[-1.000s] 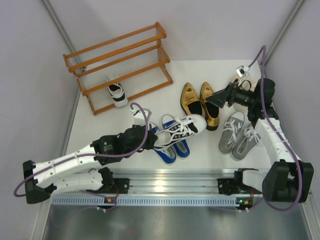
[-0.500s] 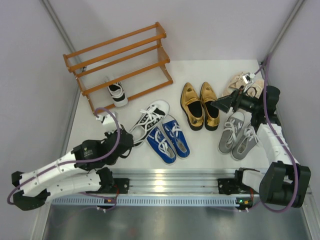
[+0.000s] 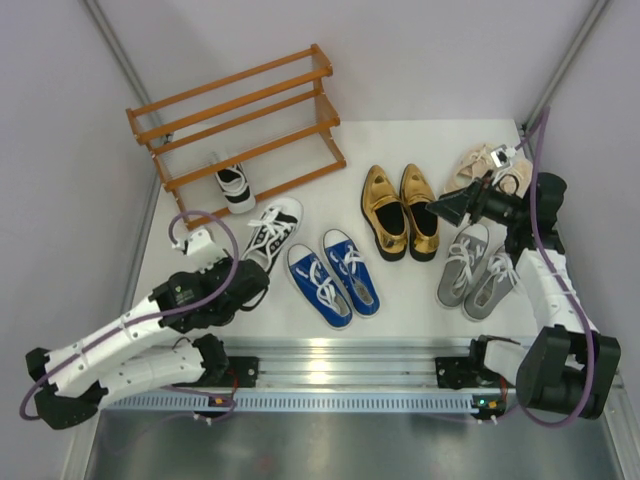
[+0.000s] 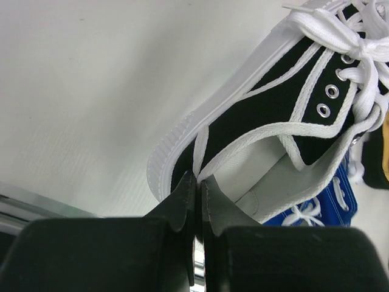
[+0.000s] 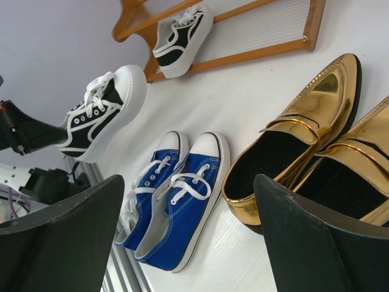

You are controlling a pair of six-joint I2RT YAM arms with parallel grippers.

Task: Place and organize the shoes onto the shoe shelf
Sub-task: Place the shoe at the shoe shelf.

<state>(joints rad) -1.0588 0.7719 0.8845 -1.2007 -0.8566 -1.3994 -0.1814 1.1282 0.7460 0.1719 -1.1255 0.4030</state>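
Observation:
My left gripper (image 3: 245, 266) is shut on the heel of a black-and-white sneaker (image 3: 270, 226), which hangs tilted in front of the shoe shelf (image 3: 240, 112). The left wrist view shows the fingertips (image 4: 188, 182) pinching the heel rim of this sneaker (image 4: 261, 115). Its mate (image 3: 233, 186) rests on the shelf's lowest tier. Blue sneakers (image 3: 333, 278), gold loafers (image 3: 400, 210) and grey sneakers (image 3: 478, 270) stand on the table. My right gripper (image 3: 440, 207) hovers open over the gold loafers with nothing in it. The beige lace-ups (image 3: 488, 162) are partly hidden behind the right arm.
The right wrist view looks across the blue sneakers (image 5: 176, 201) and gold loafers (image 5: 298, 146) to the shelf (image 5: 243, 55) and the held sneaker (image 5: 100, 115). Pale grey walls close in on both sides. A metal rail (image 3: 340, 365) runs along the near edge.
The left arm has carried the black-and-white sneaker leftward, off the blue pair and toward the shelf. The right arm has shifted slightly to the right, staying open.

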